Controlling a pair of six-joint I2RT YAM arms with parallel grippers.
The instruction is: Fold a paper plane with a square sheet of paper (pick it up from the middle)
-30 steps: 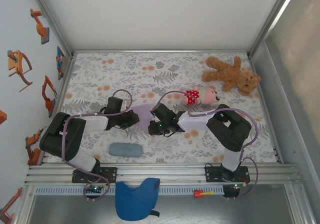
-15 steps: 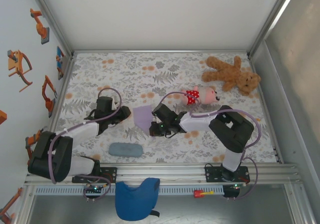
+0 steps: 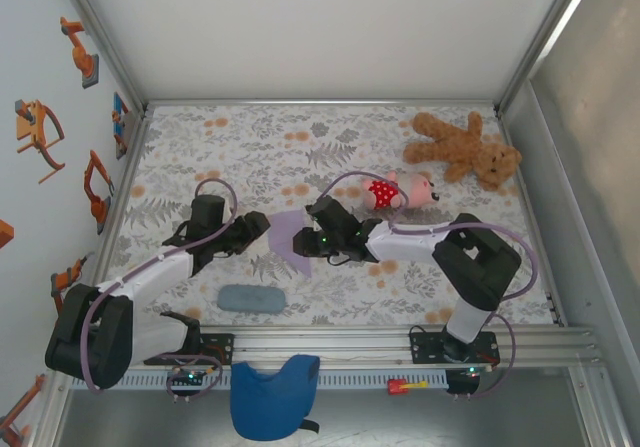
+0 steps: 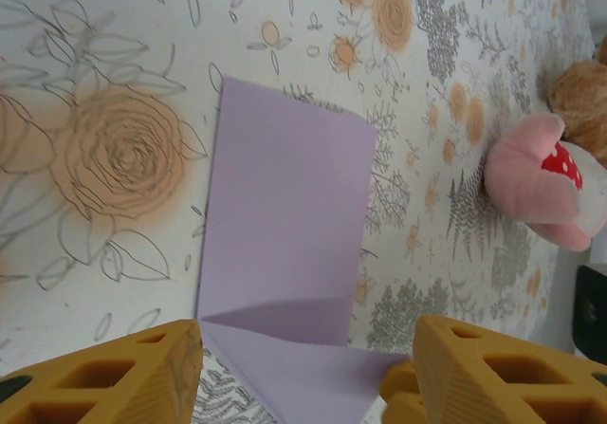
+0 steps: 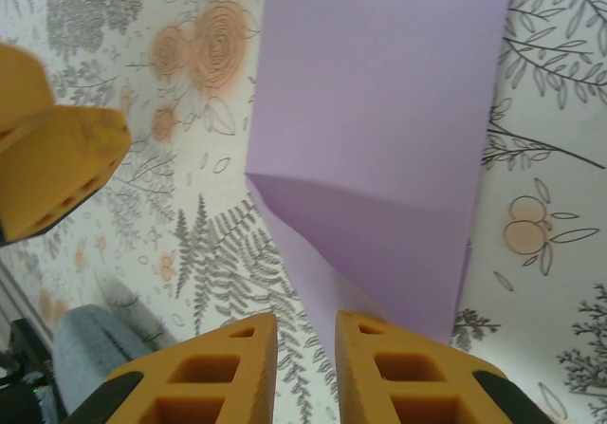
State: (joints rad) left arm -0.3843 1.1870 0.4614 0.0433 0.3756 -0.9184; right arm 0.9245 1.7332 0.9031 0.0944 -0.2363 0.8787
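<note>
Paper, top view: lies flat on the table between the two grippers, partly folded, not yet a plane. Keeps about the same spot as a second ago. Left gripper: then touching the left edge, now stands just beside it, after swinging out and coming part-way back. Right gripper: reaches further over the right edge than before. Reads as a crease just finished on the left and the work passing to the right, with most of the folding yet to do. Long axis: runs far to near, tapering to a point toward the near edge, slightly rightward. Left wrist view: shows the paper straight ahead of the left gripper, jaws spread wide, holding nothing. Runs up the picture, with a crease across the near end and a slanted flap narrowing toward the lower right, pink toy well off to the right. Right wrist view: shows the paper stretching away from the right gripper, broad end far, narrowed end at the fingertips. Jaws: nearly together, a thin gap left; cannot tell whether pinching the tip or only hovering at it.
</note>
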